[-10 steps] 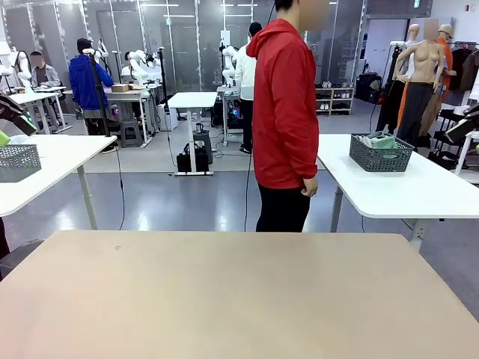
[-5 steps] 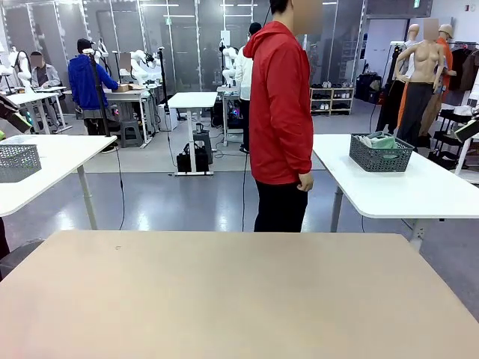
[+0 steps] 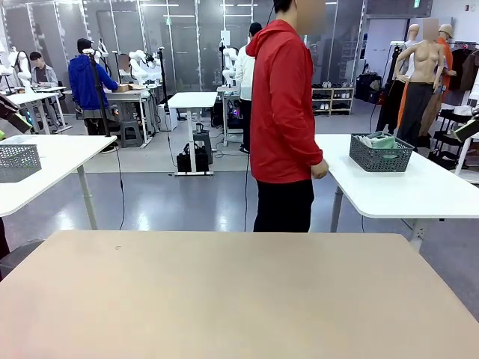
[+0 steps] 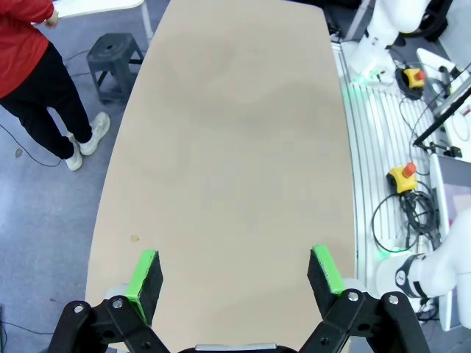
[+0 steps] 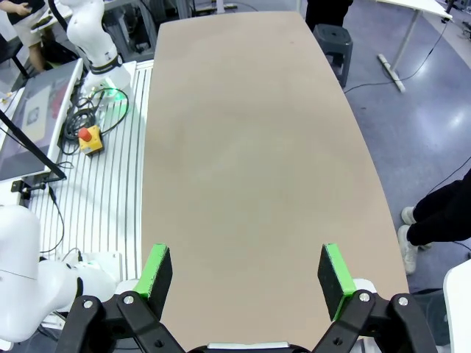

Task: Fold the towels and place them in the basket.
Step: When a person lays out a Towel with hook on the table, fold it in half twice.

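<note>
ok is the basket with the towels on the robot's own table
No, the basket holding the towels stands on a white table off to the right, not on the beige table.

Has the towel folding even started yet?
Nothing looks done. The basket, with towels inside, sits on a white side table beside the person. The left claw and right claw hang open above the beige table, holding nothing. All folding and placing remains.

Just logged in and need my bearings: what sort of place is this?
Likely a robotics lab or workshop: several white tables, an emergency-stop button amid cables, and people at far benches.
</note>
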### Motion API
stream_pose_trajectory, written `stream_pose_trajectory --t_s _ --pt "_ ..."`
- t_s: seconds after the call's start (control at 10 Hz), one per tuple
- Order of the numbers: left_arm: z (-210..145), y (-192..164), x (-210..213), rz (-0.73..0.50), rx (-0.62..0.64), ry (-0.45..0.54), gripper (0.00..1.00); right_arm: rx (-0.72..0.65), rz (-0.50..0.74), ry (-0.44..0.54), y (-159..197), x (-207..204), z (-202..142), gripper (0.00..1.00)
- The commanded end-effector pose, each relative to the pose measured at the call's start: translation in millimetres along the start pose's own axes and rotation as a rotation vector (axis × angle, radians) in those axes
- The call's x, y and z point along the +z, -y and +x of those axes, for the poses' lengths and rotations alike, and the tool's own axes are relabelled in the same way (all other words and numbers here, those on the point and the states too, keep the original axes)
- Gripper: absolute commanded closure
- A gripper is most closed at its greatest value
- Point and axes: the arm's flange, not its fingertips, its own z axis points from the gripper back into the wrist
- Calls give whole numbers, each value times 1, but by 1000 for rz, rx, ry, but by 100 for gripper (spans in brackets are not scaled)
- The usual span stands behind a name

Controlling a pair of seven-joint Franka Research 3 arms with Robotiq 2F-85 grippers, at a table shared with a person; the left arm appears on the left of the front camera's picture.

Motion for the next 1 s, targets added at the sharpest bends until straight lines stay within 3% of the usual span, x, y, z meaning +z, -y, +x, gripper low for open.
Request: stream_pose_trajectory --t_s 0.0,0.9 --pt "0 0 0 3 -4 0 0 4 4 3 0 0 0 0" --pt "0 0 0 3 -4 0 0 4 4 3 0 0 0 0"
